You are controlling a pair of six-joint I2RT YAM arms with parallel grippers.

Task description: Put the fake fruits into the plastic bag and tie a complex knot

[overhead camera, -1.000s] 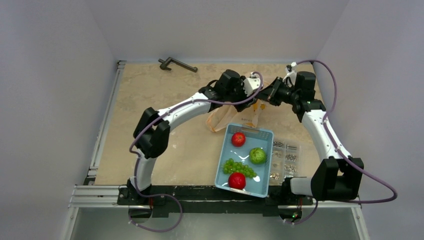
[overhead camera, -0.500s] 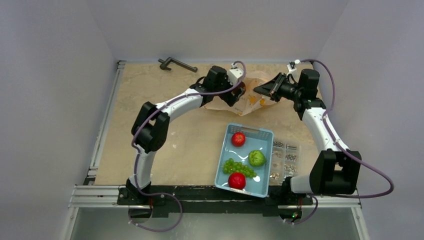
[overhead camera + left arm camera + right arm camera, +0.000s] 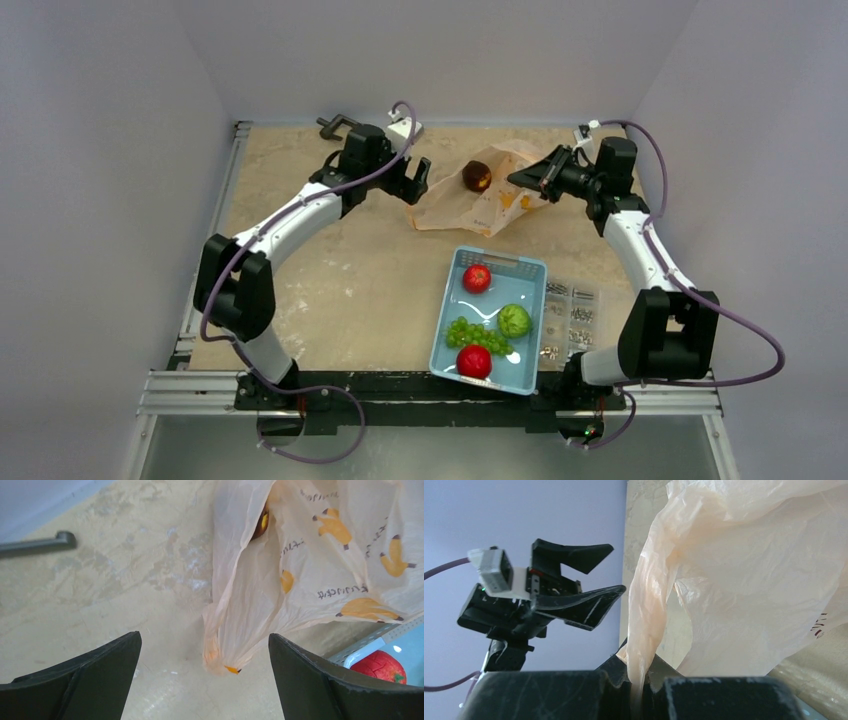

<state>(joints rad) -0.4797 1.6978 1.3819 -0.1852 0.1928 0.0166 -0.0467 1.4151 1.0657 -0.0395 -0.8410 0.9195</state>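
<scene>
Where the overhead camera looks down on the far half of the table, plastic bag: hangs crumpled from the right gripper, its held edge raised off the table, just beyond the basket.
Maroon fruit: within the bag's outline at its far edge. From above I cannot tell whether it is inside or on top. The left wrist view shows only a dark shape behind the translucent film.
Left gripper: jaws spread wide with nothing between them, just left of the bag and apart from it. Its own camera looks between the two fingers at the bag's drooping corner and bare table. The right wrist view shows it side-on, raised above the table.
Right gripper: closed at the bag's right edge. Only its own camera shows a twisted strand of the film pinched between the fingers.
Basket contents: two red fruits, the grape bunch and the light-green fruit, all plain from above. The left wrist view catches one red fruit and a bit of rim.
Clear box: touching the basket's right side, seen only from above.
Dark bar: on the table's far left.
</scene>
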